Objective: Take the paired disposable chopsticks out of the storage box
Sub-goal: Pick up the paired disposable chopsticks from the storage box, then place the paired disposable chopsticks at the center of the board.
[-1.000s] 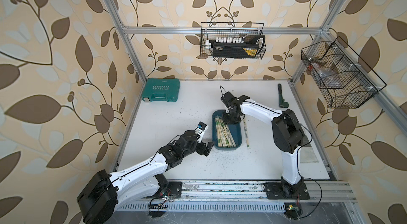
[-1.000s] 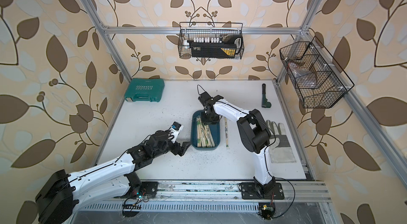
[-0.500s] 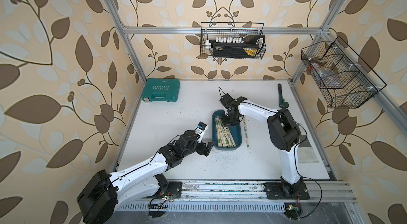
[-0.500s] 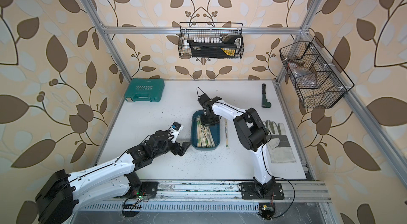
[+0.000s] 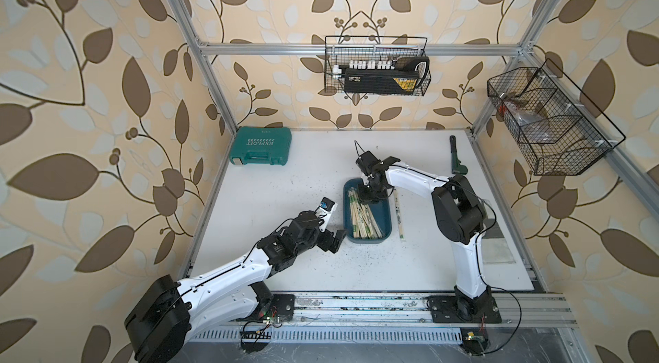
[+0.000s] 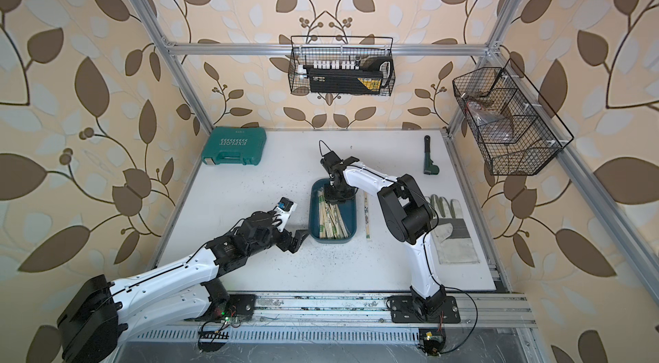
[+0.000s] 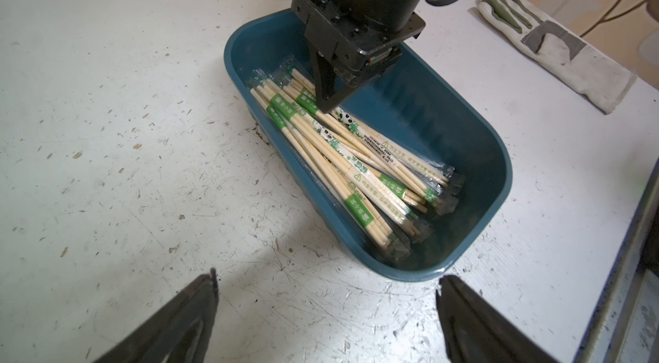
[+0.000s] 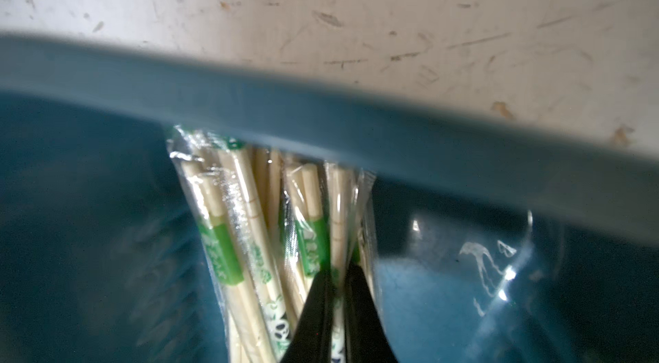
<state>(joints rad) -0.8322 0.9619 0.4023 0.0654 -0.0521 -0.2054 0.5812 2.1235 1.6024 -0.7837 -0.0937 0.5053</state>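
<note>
Standing at the rail and taking the back wall as twelve o'clock, I see the white table (image 5: 285,200) speckled with debris. The green EXPLOIT tool case (image 5: 260,146) sits off at eleven and a work glove (image 6: 450,233) lies out at four, neither part of the job.

Just right of the table's middle lies the dark teal storage box (image 5: 382,213), long axis running twelve to six. Most of the paired disposable chopsticks (image 5: 362,217) are inside it, a loose heap of sleeved pairs crowded against the nine o'clock wall, with the three o'clock half of the floor bare.

Only one sleeved pair (image 5: 398,215) lies out on the table, just beside the box at its three o'clock and parallel to it. So I'd judge the job barely begun: one out, roughly a dozen left.

The left gripper (image 7: 327,279) hangs at the box's eight o'clock corner with its jaws spread wide and nothing in them.

The right gripper (image 8: 337,272) is down in the twelve o'clock end of the box. Its fingertips are pinched tight on the end of a single sleeved pair at the edge of the heap, and that pair lies low among the others, not yet lifted.
</note>
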